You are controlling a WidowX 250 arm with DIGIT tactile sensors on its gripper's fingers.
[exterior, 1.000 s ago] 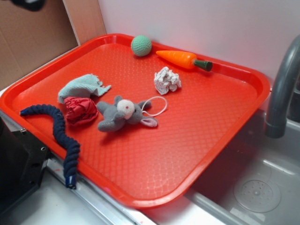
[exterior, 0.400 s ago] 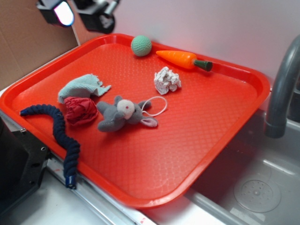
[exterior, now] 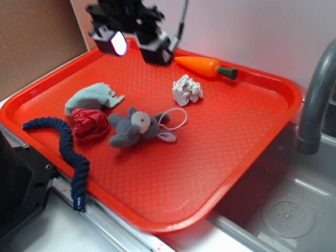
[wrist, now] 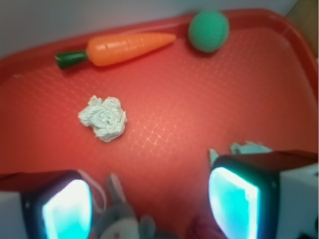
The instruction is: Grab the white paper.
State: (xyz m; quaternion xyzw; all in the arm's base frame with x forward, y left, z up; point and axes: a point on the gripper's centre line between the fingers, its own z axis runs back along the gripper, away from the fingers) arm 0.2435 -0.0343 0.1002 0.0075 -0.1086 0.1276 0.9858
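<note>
- Paper was not grabbed yet. The white paper (exterior: 187, 90) lay loose on the red tray (exterior: 226, 152), and nothing was touching it.
- The claw (exterior: 135, 43) hung in the air over the far left part of the tray. Its two fingers (wrist: 239, 201) were wide apart, with nothing between them.
- So the whole job was left, I think: move over the paper, go down, squeeze, and lift.
- In the outside view, the paper sat to the right of the claw and lower down, well apart from it.
- In the wrist view, the paper (wrist: 103, 118) showed up above the left finger, not in the gap between the fingers. The claw would need to line up with it first.
- The orange carrot (exterior: 202, 65) lay near the paper, by the back rim. The green ball (wrist: 209, 31) was farther along that rim.
- The grey bunny (exterior: 137, 127) and a thin white cord loop (exterior: 175, 118) lay on the other side of the paper, close by. The claw should not pick the cord by mistake.
</note>
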